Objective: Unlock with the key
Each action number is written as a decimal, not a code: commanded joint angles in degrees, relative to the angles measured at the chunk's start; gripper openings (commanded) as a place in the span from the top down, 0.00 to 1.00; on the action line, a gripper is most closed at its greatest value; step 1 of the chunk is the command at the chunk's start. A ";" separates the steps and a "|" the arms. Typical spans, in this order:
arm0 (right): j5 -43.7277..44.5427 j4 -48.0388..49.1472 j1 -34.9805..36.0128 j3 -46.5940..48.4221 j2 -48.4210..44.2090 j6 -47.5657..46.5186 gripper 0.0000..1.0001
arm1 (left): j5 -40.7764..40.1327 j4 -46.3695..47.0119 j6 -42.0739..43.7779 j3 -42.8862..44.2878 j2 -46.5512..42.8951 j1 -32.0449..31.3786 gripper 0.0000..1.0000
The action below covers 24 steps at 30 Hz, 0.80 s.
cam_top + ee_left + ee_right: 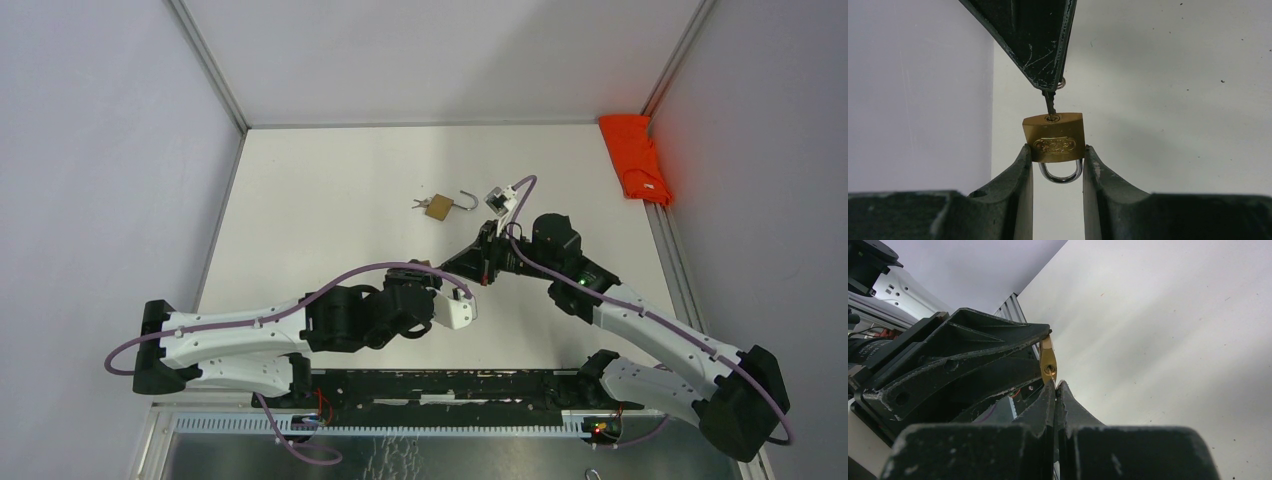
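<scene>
A brass padlock (1054, 137) hangs above the table with my left gripper (1055, 150) shut on its sides. Its silver shackle (1060, 174) is closed and points back between the fingers. From the right, my right gripper (1048, 89) is shut on the key (1049, 104), whose blade sits in the keyhole at the lock's bottom face. The right wrist view shows the lock's brass edge (1048, 362) just past my right gripper (1055, 384). In the top view both grippers meet mid-table: the left gripper (425, 272) and the right gripper (447, 268).
A second brass padlock (437, 208) lies further back on the table, its shackle open and keys (418, 204) beside it. An orange cloth (635, 155) lies at the far right edge. White walls close the table in on three sides.
</scene>
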 commanded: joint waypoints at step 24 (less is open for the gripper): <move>5.36 -0.84 2.72 -0.28 -4.53 -0.93 1.00 | 3.84 9.50 -2.17 5.06 -0.90 1.08 0.98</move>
